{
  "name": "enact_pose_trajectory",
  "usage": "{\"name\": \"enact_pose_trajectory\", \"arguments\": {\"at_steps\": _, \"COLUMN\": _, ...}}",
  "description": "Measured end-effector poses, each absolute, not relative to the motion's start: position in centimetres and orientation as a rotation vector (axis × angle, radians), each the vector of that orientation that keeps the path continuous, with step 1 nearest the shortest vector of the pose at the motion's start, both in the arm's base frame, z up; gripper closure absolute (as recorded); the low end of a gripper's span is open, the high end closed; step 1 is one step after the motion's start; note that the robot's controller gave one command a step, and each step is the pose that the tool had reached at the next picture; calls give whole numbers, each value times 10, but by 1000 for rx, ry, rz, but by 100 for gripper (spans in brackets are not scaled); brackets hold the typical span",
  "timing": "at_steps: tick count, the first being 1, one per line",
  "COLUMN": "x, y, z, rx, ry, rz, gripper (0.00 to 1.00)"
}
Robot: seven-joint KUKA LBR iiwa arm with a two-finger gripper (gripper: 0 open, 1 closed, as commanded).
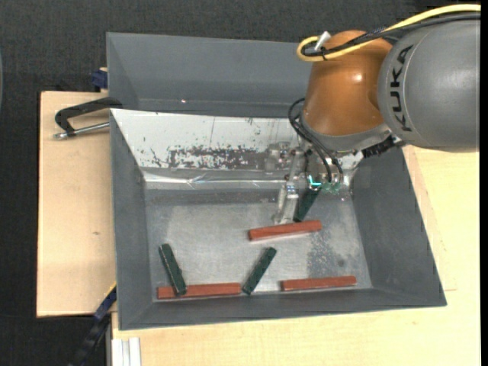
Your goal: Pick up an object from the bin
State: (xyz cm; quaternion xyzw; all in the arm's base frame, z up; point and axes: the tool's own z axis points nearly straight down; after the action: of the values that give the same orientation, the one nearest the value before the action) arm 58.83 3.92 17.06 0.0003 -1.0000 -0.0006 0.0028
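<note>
Dark green slim rectangular bar (306,206) just right of the frame's centre, standing steeply tilted. Upper end up against the gripper (297,210), lower end just above a short reddish-brown flat strip (284,232). Impossible to tell whether the pincer is clenched on that green bar or released beside it. Short strip lying almost level on the floor of the grey metal bin (130,227), directly under the gripper.

Above the gripper, a rounded orange wrist cover (343,82) with a yellow cable (396,27) looping over it. Beyond that, the grey arm (446,82) entering from the upper right.

Further down, at bottom centre, a second dark green bar (259,270) lying diagonally. Lower end touching a long reddish-brown strip (200,290) that runs along the front wall. At lower left, a third dark green bar (171,269), slanted, lower end resting on the left part of that same long strip. At lower right, another reddish-brown strip (318,284), lying level and apart from the rest.
</note>
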Motion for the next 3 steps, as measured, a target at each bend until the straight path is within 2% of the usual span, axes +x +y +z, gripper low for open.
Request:
{"name": "enact_pose_trajectory", "arguments": {"at_steps": 1, "x": 590, "y": 39, "z": 175, "rx": 0, "ry": -3144, "rz": -3, "gripper": 0}}
{"name": "enact_pose_trajectory", "arguments": {"at_steps": 2, "x": 585, "y": -14, "z": 117, "rx": 89, "ry": -3148, "rz": -2, "gripper": 0}}
{"name": "enact_pose_trajectory", "arguments": {"at_steps": 3, "x": 593, "y": -21, "z": 82, "rx": 38, "ry": -3144, "rz": 4, "gripper": 0}}
